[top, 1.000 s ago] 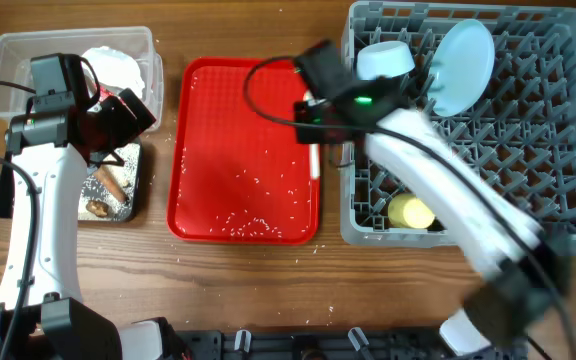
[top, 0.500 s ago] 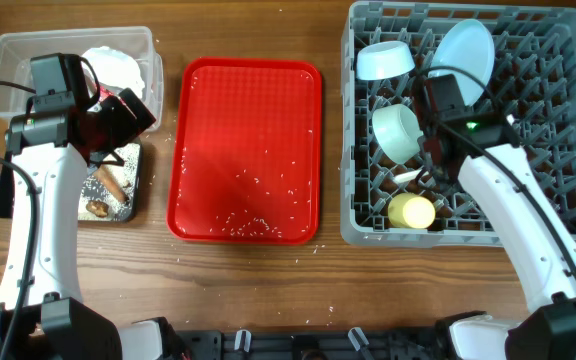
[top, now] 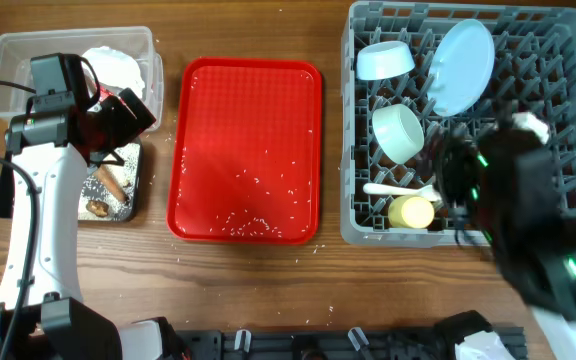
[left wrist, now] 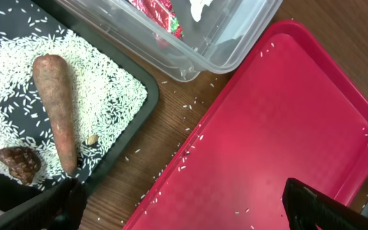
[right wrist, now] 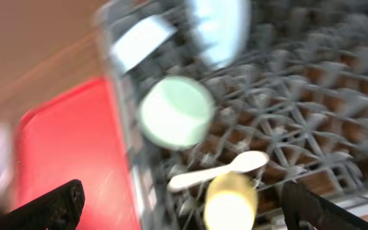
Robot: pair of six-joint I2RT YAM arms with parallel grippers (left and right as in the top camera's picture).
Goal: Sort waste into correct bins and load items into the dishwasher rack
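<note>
Near zone: the left tool (left wrist: 183, 188) is hanging open, fingers spread wide and gripping nothing, above the bench (top: 248, 290) strip between the black tray (left wrist: 151, 94) and the red tray (top: 246, 110). The right tool (right wrist: 181, 191) is likewise standing open and empty; its motion-blurred view is showing the dishwasher rack (top: 568, 60). The black tray is holding rice grains (left wrist: 107, 83), the brown stick (left wrist: 56, 108) and a dark scrap (left wrist: 19, 163). More rice grains are lying mostly on the near half of the red tray. In the rack's near left corner the yellow cup (top: 411, 212) is sitting among the pegs, with the white spoon (top: 396, 189) lying just beyond it.

Middle zone: the mint-green bowl (top: 398, 133) is resting in the rack's left side.

Far zone: the clear tub (left wrist: 235, 38), just beyond the black tray, is holding the red-and-white wrapper (left wrist: 161, 16) and the white paper (top: 118, 68). The blue bowl (top: 385, 60) and the plate (top: 463, 65) are leaning at the rack's far edge.
</note>
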